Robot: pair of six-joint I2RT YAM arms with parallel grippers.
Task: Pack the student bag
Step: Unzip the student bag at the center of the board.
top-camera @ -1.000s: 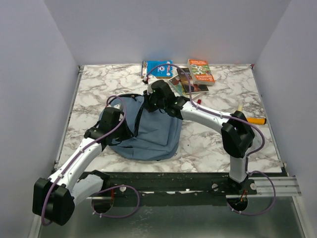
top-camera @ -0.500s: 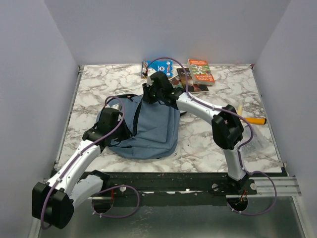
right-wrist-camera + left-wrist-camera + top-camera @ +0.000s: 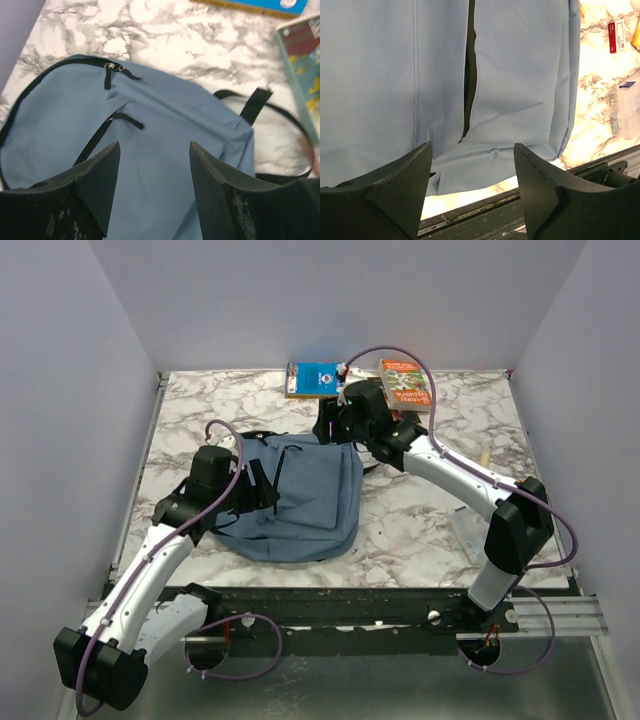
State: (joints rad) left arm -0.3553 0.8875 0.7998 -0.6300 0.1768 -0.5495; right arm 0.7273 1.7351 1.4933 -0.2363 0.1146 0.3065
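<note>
Student bag [image 3: 310,500], a soft dusty-blue fabric backpack w/ black trim, lies flat on the white-grey marble worktop [image 3: 200,410], centre-left, more on my left arm's side. Front panel is up: the black pocket zip [image 3: 467,75] shows in the left wrist view and looks partly open. Long axis runs approx left-to-right. Fabric is slack and the left arm covers the bag's left flank, so I can't be exact. Far edge fairly straight, near side rounded. Two zip pulls [image 3: 107,67] sit at the edge facing the books, on a black zip line that curves round the bag's left side. Black straps [image 3: 255,102] stick out from under the far-right corner onto the marble.

Left jaws: released, spread wide, well above the bag's left-middle and pointing right across it. Only fabric below them. The tips don't touch cloth. Right jaws: released too, spread above the far-right part of the bag, nothing gripped.

Further out: flat blue book [image 3: 315,380] at the far edge, just past the bag. Orange-covered book [image 3: 405,385] near it to the right. Clear plastic box [image 3: 468,532] sits near-right, well apart from the bag. Small red block w/ white label [image 3: 617,36] lies on the marble right of the bag.
</note>
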